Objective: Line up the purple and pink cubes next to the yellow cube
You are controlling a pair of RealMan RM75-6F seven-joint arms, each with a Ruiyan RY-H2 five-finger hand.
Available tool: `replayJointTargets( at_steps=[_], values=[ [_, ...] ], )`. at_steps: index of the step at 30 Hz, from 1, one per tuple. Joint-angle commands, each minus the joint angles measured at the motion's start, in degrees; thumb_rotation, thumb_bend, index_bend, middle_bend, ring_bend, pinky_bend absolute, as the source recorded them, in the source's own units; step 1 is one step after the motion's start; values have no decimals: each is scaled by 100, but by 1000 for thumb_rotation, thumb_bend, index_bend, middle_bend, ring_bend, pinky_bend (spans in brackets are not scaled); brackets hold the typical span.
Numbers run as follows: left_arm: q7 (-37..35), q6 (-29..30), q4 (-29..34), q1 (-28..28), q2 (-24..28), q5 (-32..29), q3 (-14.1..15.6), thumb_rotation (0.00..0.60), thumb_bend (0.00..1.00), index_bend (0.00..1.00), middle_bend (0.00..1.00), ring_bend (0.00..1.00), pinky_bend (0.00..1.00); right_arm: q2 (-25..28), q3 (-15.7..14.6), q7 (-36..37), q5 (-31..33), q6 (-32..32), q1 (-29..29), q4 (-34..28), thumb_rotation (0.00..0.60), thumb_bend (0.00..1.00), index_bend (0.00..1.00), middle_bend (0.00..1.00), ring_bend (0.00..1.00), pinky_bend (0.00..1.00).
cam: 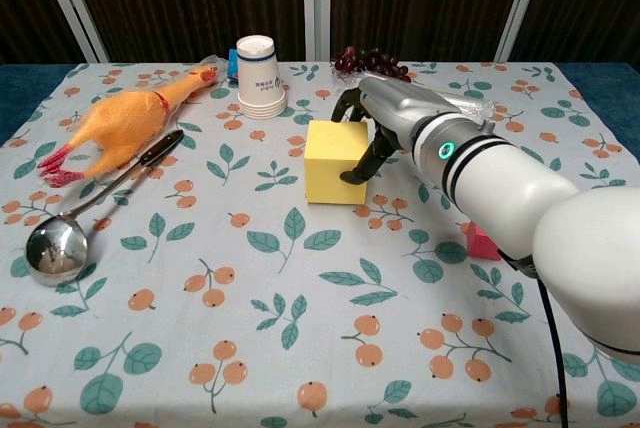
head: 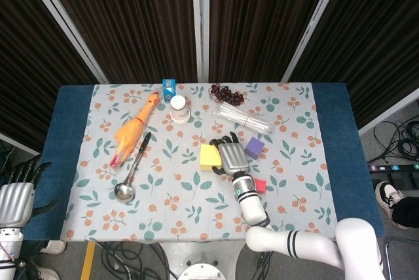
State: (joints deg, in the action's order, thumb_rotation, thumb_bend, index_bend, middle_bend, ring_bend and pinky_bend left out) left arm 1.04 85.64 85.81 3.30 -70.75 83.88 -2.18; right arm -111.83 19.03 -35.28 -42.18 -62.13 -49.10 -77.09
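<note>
Right hand (cam: pixel 385 118), silver with black fingers, grasps the yellow foam cube (cam: pixel 337 161) near the middle of the tabletop: fingers curl over the cube's far top edge, the thumb is on its near face, and the cube sits slightly turned on the cloth. In the head view the same hand (head: pixel 230 157) lies between the yellow cube (head: pixel 210 157) and the purple cube (head: pixel 254 147), which stands just beside the hand toward the right edge, apart from the yellow one. The small pink cube (head: pixel 260 185) lies nearer the front edge, close beside the right forearm; the chest view shows only a sliver of it (cam: pixel 477 241) behind the arm. Left hand (head: pixel 16 192) hangs off the table beyond the front left corner, fingers spread, holding nothing. Floral tablecloth (head: pixel 294 182) covers the tabletop. Toward the left edge: orange rubber chicken (head: pixel 133 131) and metal ladle with black handle (head: pixel 131 172). Along the back edge: stack of white paper cups (cam: pixel 258 76), small blue carton (head: pixel 169 86), bunch of dark grapes (head: pixel 226 93), bundle of clear wrapped straws (head: pixel 243 118).
</note>
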Motion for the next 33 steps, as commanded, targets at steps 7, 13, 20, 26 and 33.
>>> replayJointTargets(
  at_steps=[7,13,20,26,33],
  values=[
    [-49,23,-51,-9,-25,13,-9,600,16,235,170,121,122,223,-85,-271,217,-63,79,-367,600,92,73,144,0,0],
    [-78,51,-67,-8,-33,32,-26,600,16,235,170,121,122,929,-150,-129,19,-382,433,-1122,600,86,37,114,0,0],
    [-92,59,-77,3,-65,74,-23,600,16,235,170,121,122,1756,-163,-169,300,-645,802,-1570,600,90,103,176,32,0],
    [-77,65,-63,17,-73,103,-26,600,16,235,170,121,122,1791,-249,-130,643,-479,862,-1300,600,92,164,203,33,0],
    [-71,42,-71,7,-70,87,-8,600,16,235,170,121,122,1481,-208,-12,873,-248,758,-741,600,92,173,208,33,0]
  ],
)
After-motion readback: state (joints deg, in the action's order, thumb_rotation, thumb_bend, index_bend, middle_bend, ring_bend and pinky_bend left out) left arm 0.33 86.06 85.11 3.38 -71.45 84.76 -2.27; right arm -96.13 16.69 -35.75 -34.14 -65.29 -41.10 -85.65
